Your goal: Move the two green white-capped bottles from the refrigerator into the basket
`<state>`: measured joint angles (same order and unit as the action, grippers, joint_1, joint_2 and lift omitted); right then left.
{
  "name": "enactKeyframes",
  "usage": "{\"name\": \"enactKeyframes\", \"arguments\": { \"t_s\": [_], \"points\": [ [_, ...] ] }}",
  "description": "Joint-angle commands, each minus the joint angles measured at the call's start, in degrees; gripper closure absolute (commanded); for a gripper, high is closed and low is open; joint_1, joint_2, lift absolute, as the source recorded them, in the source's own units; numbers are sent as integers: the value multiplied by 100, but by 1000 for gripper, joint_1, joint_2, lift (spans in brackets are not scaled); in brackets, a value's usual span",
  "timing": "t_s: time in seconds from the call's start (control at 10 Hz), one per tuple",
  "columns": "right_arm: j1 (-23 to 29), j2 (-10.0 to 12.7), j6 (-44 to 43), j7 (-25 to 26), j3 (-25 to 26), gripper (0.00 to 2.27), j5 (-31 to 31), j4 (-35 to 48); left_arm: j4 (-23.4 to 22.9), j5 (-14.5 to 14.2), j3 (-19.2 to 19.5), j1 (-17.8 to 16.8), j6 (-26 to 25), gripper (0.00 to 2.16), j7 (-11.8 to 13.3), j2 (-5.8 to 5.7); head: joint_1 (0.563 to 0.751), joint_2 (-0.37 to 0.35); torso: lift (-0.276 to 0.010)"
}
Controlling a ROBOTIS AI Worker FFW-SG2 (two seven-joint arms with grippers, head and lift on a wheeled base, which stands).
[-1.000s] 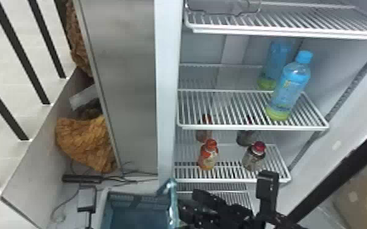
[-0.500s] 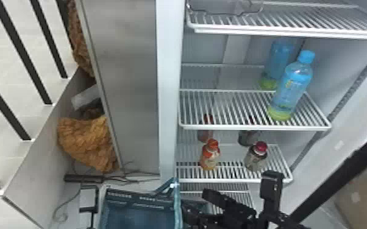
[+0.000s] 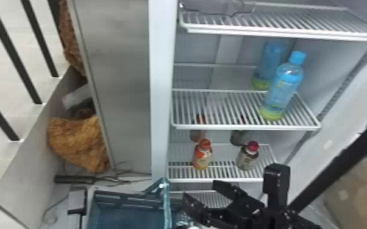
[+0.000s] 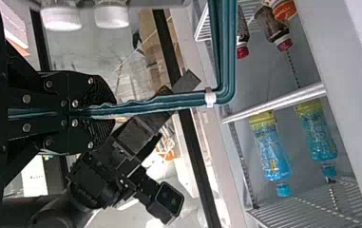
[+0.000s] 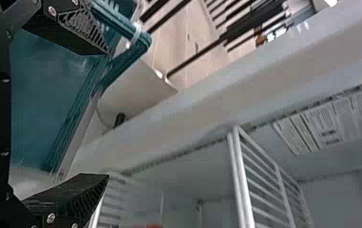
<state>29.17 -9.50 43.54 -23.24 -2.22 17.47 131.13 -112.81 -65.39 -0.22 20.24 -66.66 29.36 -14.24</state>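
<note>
In the head view my right gripper (image 3: 200, 189) stands open just right of the teal basket (image 3: 165, 210), below the refrigerator's lower shelves. Nothing is between its fingers; in the right wrist view this gripper (image 5: 106, 114) straddles empty space beside the basket wall (image 5: 45, 104). My left gripper (image 4: 93, 112) is shut on the basket rim (image 4: 169, 101) in the left wrist view. Two white, cap-like round ends (image 4: 61, 18) hang into that view's top edge; whether they are inside the basket I cannot tell. Part of a white round thing (image 3: 193, 227) touches the head view's bottom edge.
Blue-capped bottles (image 3: 285, 82) stand on the middle shelf (image 3: 210, 126). Below are an orange-capped bottle (image 3: 202, 155) and a dark red-capped one (image 3: 247, 156). The refrigerator's side edge (image 3: 161, 91) rises behind the basket; the dark door frame (image 3: 341, 161) slants past the right arm.
The right gripper has shifted slightly forward, toward the shelves, and its fingers look a little farther apart. The basket's corner has moved slightly left. The bottles on the shelves have stayed put.
</note>
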Motion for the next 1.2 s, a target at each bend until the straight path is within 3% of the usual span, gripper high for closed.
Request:
{"name": "enactKeyframes", "arguments": {
  "t_s": [0.0,0.5,1.0,1.1],
  "points": [
    [162,62,33,48,211,124,-182,225,-4,-8,11,0,1,1190,0,0,695,-150,-4],
    [584,185,-388,399,588,125,-1004,1013,-4,-8,22,14,15,1190,0,9,695,-254,-4],
    [1189,537,-3201,971,1102,119,-1084,759,-4,-20,45,57,57,1190,9,18,695,-337,-4],
    [1231,607,-3426,979,1194,119,-1084,675,-4,-20,45,57,57,1190,9,18,695,-350,-4]
  ]
}}
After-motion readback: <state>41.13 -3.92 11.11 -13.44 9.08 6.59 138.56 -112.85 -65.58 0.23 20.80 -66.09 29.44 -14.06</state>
